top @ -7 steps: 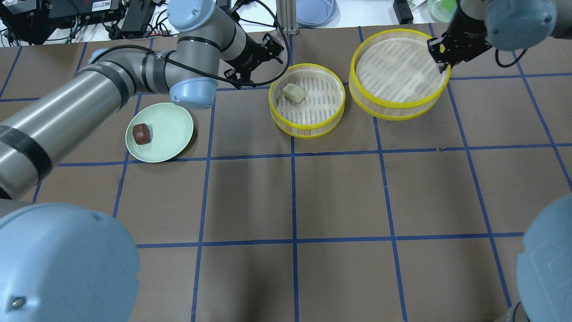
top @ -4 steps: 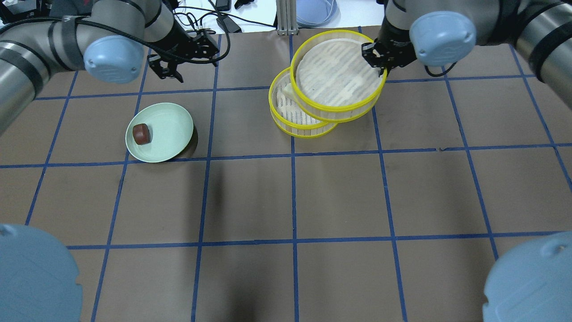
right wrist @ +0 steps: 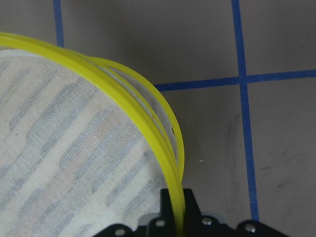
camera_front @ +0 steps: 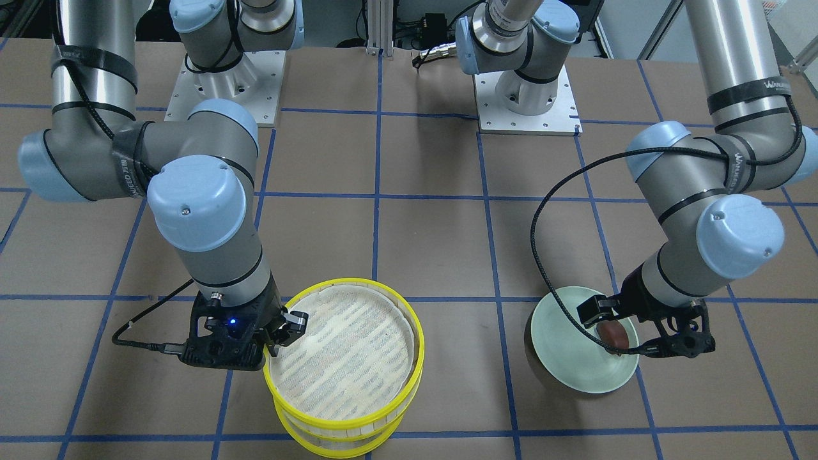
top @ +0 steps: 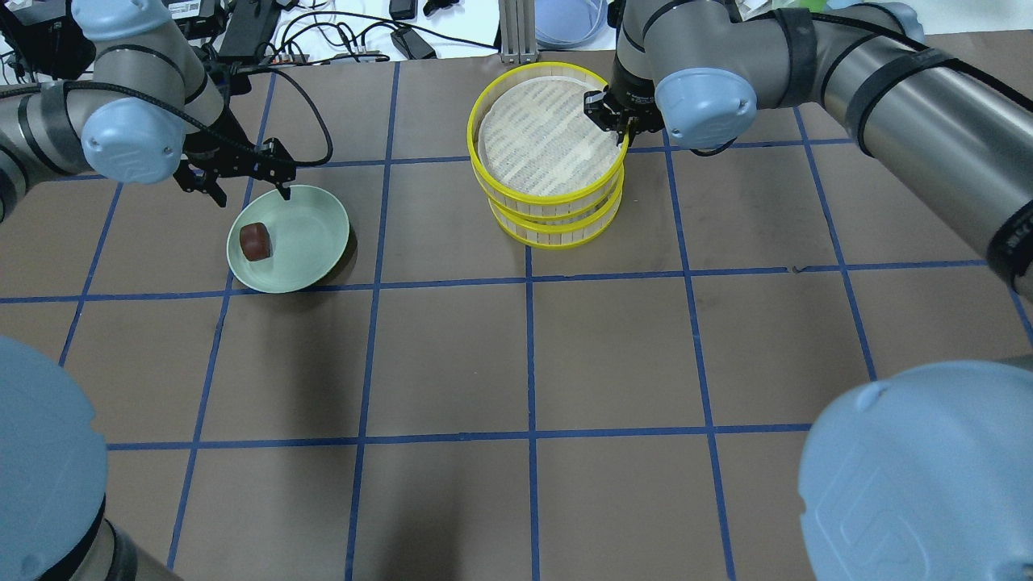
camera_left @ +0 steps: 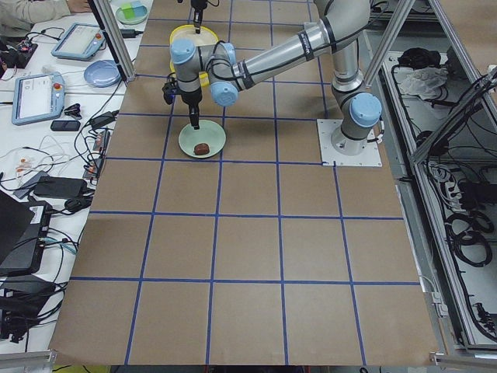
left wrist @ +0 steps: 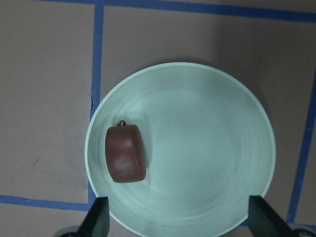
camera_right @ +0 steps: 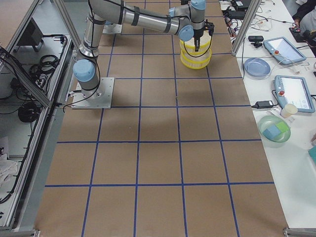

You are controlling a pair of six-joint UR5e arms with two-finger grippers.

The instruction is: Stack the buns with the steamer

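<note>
Two grippers worked at the far side of the table [top: 613,355]. The right gripper [top: 607,121] was clamped on the yellow rim of the upper steamer tray [top: 557,202]. The wrist view showed one of its dark fingers [right wrist: 169,205] inside the rim at the tray's edge. That tray sat over the lower steamer tray [top: 557,234], its cloth-lined floor facing up. It was shifted slightly off-centre, so a crescent of the lower rim showed beside it. Whether the top tray rested fully on the one beneath could not be told.

The left gripper [top: 250,194] hung with its jaws spread wide and held nothing. It was above the far edge of the pale green plate [top: 319,234]. In the wrist view both fingertips [left wrist: 98,219] framed the plate's near rim, apart from everything on it.

The brown bun [left wrist: 126,153] lay on the plate, toward one side and close to the rim. It was glossy and oblong, and nothing touched it.

The plate stood well apart from the stacked trays, on the robot's left side of the table. Blue tape [top: 529,355] divided the brown tabletop into squares.
</note>
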